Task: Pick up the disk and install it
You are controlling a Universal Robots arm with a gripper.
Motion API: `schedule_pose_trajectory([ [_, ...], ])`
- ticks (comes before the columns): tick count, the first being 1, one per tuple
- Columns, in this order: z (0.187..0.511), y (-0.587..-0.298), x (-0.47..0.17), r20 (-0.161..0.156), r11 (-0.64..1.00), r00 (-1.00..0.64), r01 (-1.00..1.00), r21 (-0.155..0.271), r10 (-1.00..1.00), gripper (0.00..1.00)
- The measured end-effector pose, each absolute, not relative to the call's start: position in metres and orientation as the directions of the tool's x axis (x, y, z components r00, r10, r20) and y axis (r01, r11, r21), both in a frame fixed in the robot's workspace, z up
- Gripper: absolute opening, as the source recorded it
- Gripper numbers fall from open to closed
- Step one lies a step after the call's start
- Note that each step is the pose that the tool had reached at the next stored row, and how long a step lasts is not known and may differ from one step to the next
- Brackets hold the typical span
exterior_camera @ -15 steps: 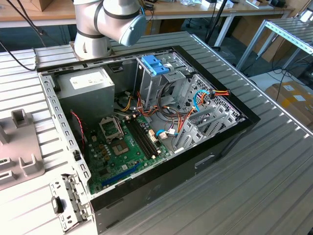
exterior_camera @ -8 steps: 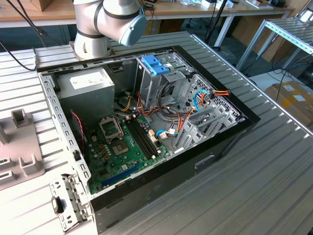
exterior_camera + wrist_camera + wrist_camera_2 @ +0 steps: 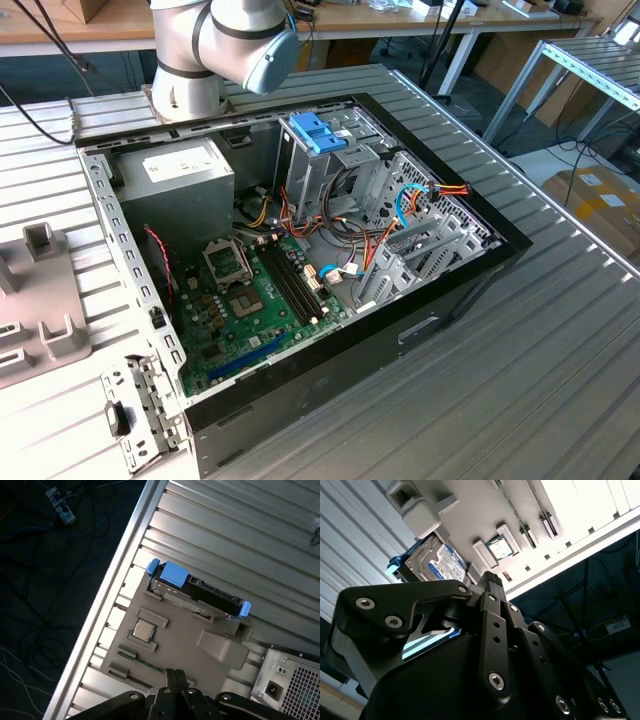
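Note:
The disk [image 3: 200,594] stands on its long edge in a slot of a grey holder plate [image 3: 175,640], on a ribbed metal table. A light-blue carrier with a blue end tab [image 3: 174,574] frames it. In the second wrist view the disk [image 3: 437,562] shows its labelled face beside the same holder plate [image 3: 470,510]. My gripper [image 3: 173,673] hangs above the plate, well apart from the disk. Its black fingers [image 3: 491,577] are shut together with nothing between them.
A square processor chip [image 3: 144,630] sits in a recess of the plate near the table's edge [image 3: 115,580]. An open computer case [image 3: 300,250] lies on the table, with a blue bracket [image 3: 318,130] on its drive cage and a power supply [image 3: 185,180].

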State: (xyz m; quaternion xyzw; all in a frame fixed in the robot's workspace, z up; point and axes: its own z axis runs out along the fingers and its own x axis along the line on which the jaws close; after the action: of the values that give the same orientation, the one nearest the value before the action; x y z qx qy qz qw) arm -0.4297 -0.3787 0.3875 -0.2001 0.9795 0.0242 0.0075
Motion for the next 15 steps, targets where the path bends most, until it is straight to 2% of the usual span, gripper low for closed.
schedule_pose_trajectory([
  [15,0.3875,-0.3788,-0.4297,-0.025,0.890,-0.891,-0.454,0.044,-0.454,0.11],
])
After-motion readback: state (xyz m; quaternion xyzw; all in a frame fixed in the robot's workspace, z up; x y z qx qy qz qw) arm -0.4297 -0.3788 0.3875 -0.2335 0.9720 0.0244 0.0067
